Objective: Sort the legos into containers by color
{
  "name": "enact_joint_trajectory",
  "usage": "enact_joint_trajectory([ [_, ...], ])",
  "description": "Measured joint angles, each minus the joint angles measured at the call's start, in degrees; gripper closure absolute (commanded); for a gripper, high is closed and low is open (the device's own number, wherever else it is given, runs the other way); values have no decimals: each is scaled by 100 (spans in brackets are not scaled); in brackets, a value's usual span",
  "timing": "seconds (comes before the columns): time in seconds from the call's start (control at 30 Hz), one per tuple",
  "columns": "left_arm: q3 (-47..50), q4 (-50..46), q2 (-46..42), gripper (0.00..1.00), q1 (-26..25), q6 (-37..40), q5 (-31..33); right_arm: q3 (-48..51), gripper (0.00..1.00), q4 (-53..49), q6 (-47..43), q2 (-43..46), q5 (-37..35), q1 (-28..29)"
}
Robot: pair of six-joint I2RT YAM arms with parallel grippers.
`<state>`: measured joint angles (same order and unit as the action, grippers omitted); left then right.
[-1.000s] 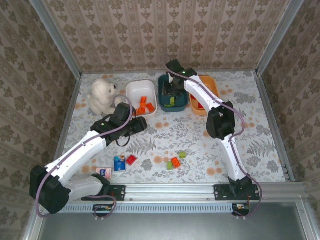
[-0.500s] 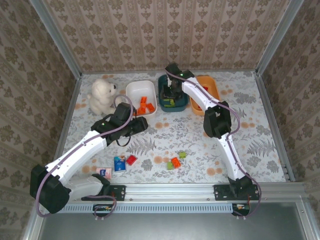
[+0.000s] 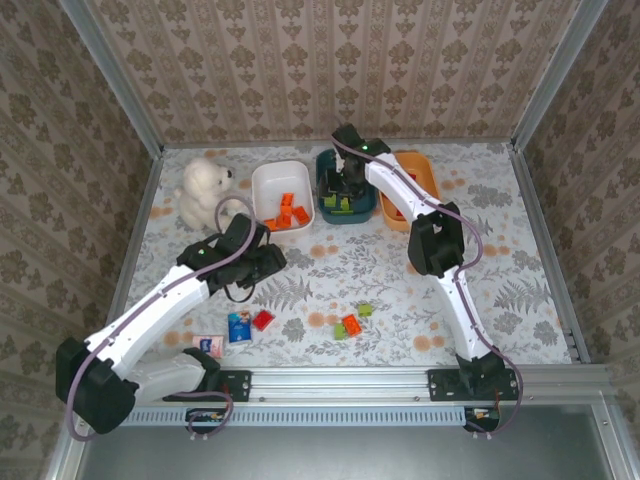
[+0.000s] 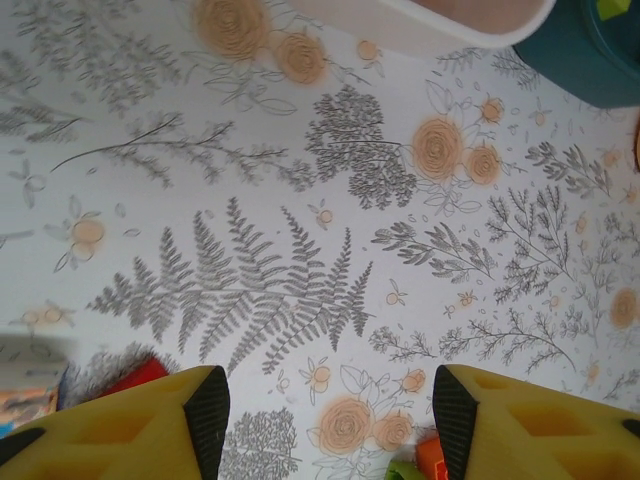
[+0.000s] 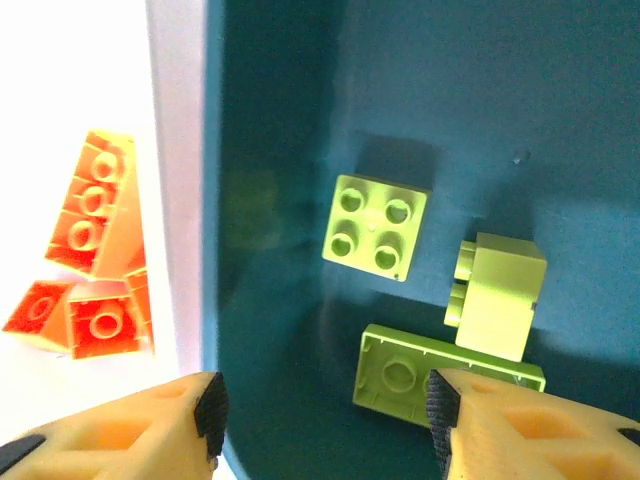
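Legos (image 5: 375, 227) in lime lie inside the teal tub (image 5: 260, 120), under the open, empty right tool (image 5: 322, 405); orange ones lie in the white tub (image 3: 278, 180) beside it. Some four bricks (image 3: 351, 325) wait unsorted on the surface (image 3: 520, 270), in front of the teal tub, by the open left tool (image 4: 328, 400).

The lime green legos (image 5: 375, 227) are smooth, faintly glossy plastic, and the dark teal container (image 5: 290, 120) is smooth plastic with a dull sheen. The table (image 4: 150, 120) has a matt floral-printed covering; the white teddy bear (image 3: 203, 190) looks fluffy
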<state>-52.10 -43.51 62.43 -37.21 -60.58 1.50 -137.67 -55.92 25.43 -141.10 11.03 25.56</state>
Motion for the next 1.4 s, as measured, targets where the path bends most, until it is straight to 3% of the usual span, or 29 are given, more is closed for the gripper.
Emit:
enact_joint_trajectory([
  [0.2,280,-240,-409,41,-33,-494,138,1038,43,319,-131,1399,0,118],
  [0.47,487,-223,-214,41,-225,-584,22,4465,43,1425,-146,4299,-76,654],
  [0.67,629,-57,-74,42,-413,-581,-76,6336,42,1547,-118,5608,-269,1196],
  [0.9,636,358,240,44,-699,-170,-214,7407,41,1399,129,6837,-479,1464],
  [1.1,415,603,918,45,-1320,599,-334,7886,41,994,354,7722,-686,1475],
  [1.4,-691,695,2306,45,-2293,1631,-538,8085,41,507,673,8658,-984,1475],
])
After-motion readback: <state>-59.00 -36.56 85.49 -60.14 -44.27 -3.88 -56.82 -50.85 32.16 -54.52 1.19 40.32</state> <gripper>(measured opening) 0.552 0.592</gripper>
